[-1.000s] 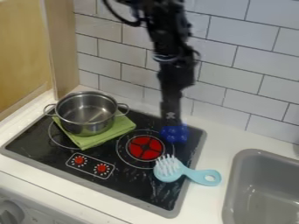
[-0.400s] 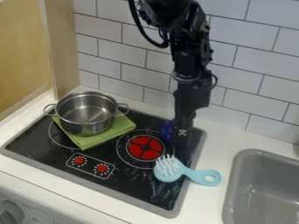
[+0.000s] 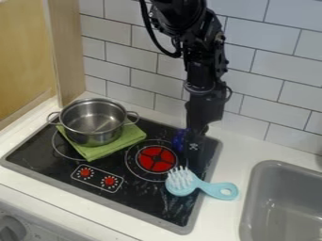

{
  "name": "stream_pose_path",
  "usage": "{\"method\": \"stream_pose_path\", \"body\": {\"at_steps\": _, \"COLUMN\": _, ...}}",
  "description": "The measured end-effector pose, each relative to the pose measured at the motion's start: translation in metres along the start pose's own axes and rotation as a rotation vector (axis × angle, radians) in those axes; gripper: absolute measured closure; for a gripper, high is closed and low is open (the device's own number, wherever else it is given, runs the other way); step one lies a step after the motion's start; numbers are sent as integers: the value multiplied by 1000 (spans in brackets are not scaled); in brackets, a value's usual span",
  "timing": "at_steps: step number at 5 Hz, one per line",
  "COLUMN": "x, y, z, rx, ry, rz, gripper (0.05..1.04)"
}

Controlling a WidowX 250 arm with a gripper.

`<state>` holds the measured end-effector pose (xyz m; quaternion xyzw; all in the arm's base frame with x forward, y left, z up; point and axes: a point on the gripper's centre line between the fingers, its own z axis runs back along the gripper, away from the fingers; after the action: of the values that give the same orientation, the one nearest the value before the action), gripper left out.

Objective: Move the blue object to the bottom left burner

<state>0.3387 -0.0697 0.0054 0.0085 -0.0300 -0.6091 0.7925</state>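
A white tiled wall (image 3: 273, 70) rises behind a white counter (image 3: 220, 221). Set into the counter is a black stovetop (image 3: 141, 195), with a grey sink (image 3: 249, 193) to its right. The black robot arm (image 3: 204, 70) hangs down from the top edge in front of the wall. A steel pot (image 3: 93, 136) with two handles sits on a folded green cloth (image 3: 110, 150) at the stovetop's back left. A light blue brush (image 3: 182, 188) lies bristles up across the right edge, its handle over the counter. The gripper (image 3: 194, 149) is low over the stovetop's back right; whether it is open or closed I cannot tell. The blue object (image 3: 179, 140) is just behind the red burner (image 3: 151, 163), partly hidden by the gripper and probably against it. Two small red knobs (image 3: 85, 172) are at the front left
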Motion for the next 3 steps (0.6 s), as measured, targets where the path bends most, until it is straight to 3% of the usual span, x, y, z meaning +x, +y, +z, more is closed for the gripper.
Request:
{"method": "stream_pose_path", "body": {"at_steps": 1, "x": -3, "y": 4, "z": 0, "rx": 22, "ry": 10, "rz": 2, "gripper": 361}}
{"method": "stream_pose_path", "body": {"at_steps": 3, "x": -7, "y": 3, "z": 0, "rx": 29, "ry": 29, "rz": 9, "gripper": 365}}
